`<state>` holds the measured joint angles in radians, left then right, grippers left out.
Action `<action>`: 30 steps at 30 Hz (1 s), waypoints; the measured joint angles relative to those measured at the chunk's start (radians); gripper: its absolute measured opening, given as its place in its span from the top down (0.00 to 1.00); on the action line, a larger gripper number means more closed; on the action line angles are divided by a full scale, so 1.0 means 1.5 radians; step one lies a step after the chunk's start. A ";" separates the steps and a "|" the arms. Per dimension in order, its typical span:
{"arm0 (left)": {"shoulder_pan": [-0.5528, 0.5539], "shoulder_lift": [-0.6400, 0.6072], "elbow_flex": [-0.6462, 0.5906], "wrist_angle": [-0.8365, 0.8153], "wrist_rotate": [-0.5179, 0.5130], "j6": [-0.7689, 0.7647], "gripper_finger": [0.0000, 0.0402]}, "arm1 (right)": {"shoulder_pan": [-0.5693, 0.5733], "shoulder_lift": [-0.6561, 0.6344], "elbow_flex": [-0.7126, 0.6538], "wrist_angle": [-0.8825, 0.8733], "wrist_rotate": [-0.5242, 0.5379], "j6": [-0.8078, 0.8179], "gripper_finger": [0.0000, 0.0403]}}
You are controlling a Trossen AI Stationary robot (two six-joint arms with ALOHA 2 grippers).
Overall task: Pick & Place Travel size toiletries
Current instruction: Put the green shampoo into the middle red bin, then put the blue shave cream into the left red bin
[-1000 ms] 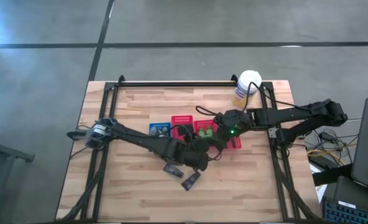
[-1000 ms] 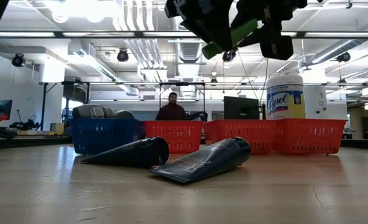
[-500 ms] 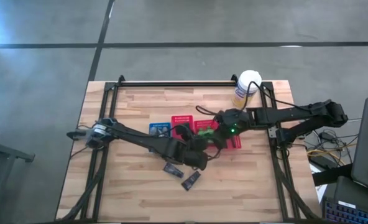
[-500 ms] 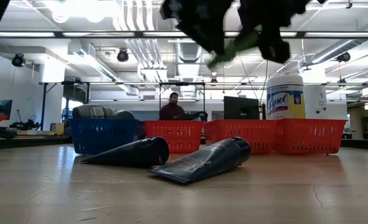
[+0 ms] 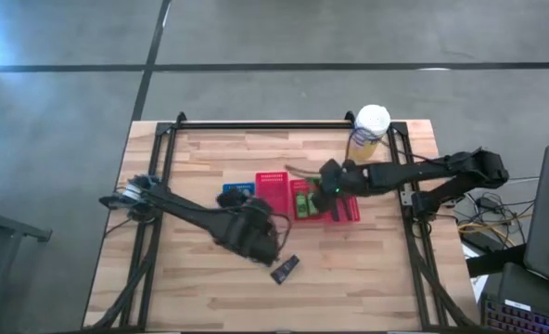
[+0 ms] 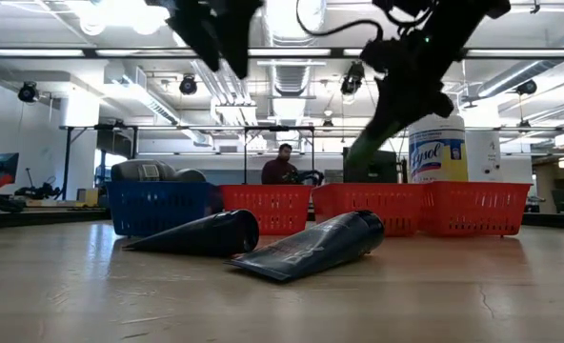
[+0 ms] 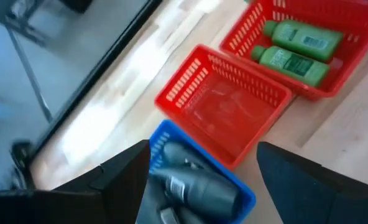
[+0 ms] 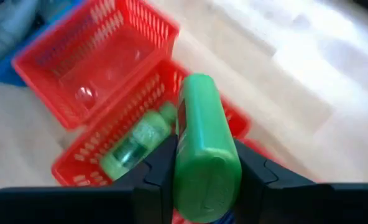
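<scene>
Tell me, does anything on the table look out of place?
Two dark tubes lie loose on the wooden table, outside the trays, while other items sit sorted inside them. Nothing looks spilled or damaged.

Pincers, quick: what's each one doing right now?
Left pincer: open, holding nothing, above the blue tray.
Right pincer: shut on a green bottle, over the red trays.

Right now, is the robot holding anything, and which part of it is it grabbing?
Yes. The right tool grips a green bottle around its lower body, near one end. The left tool is open and holds nothing.
</scene>
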<state>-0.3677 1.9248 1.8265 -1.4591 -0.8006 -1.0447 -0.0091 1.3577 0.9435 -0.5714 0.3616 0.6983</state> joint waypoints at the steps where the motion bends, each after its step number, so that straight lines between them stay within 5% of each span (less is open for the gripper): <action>1: -0.006 -0.018 -0.019 0.002 0.004 -0.030 0.26 | 0.006 0.015 -0.001 0.000 0.001 0.010 0.75; 7: -0.018 -0.151 -0.189 0.080 0.058 -0.184 0.26 | 0.060 0.087 0.011 0.018 0.055 0.102 0.72; 16: -0.024 -0.343 -0.454 0.320 0.104 -0.188 0.26 | 0.078 0.192 0.041 0.004 0.092 0.211 0.70; 25: -0.022 -0.402 -0.567 0.432 0.226 -0.072 0.26 | 0.086 0.225 0.126 -0.039 0.054 0.195 0.45; 30: -0.032 -0.400 -0.599 0.581 0.317 0.190 0.26 | 0.092 0.202 0.175 -0.130 0.056 0.131 0.31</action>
<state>-0.4154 1.3242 0.9273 -0.5877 -0.3247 -0.7590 0.1290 1.6615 1.2066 -0.7670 0.4451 0.8944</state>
